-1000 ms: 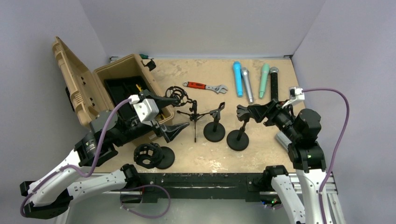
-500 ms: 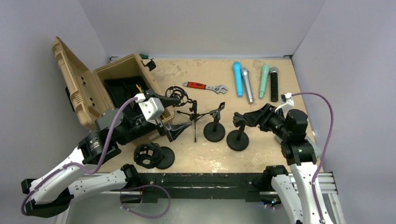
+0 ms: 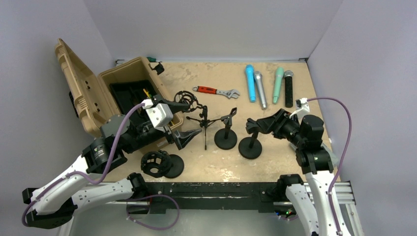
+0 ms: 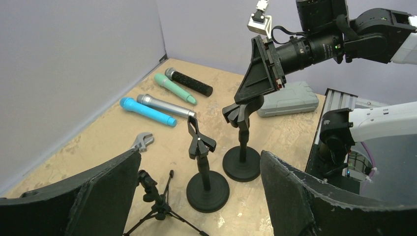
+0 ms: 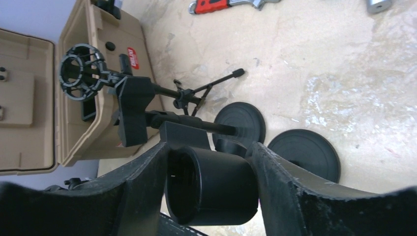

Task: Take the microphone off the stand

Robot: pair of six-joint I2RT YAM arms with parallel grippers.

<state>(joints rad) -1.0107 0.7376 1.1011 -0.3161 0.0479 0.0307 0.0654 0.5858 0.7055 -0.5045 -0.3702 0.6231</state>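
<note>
Several microphones lie flat at the back right of the table: blue (image 3: 251, 82), silver (image 3: 260, 89), green (image 3: 278, 84) and black (image 3: 288, 88). Two round-base stands are at the middle, one (image 3: 225, 139) left of the other (image 3: 250, 147). My right gripper (image 3: 252, 124) is at the top of the right-hand stand. In the right wrist view its fingers (image 5: 142, 187) press both sides of that stand's hollow black holder (image 5: 211, 184), which has nothing in it. My left gripper (image 3: 179, 120) hangs open left of the stands, holding nothing.
A small tripod stand (image 3: 205, 123) with a shock mount (image 3: 186, 98) is beside my left gripper. Another shock mount on a round base (image 3: 160, 164) sits at the front left. An open tan case (image 3: 123, 93), a red-handled wrench (image 3: 216, 91) and a grey box (image 4: 287, 98) are also here.
My right arm has swung lower, staying on the stand's holder. My left gripper has barely moved. Only my right gripper moved a little in the last half second.
</note>
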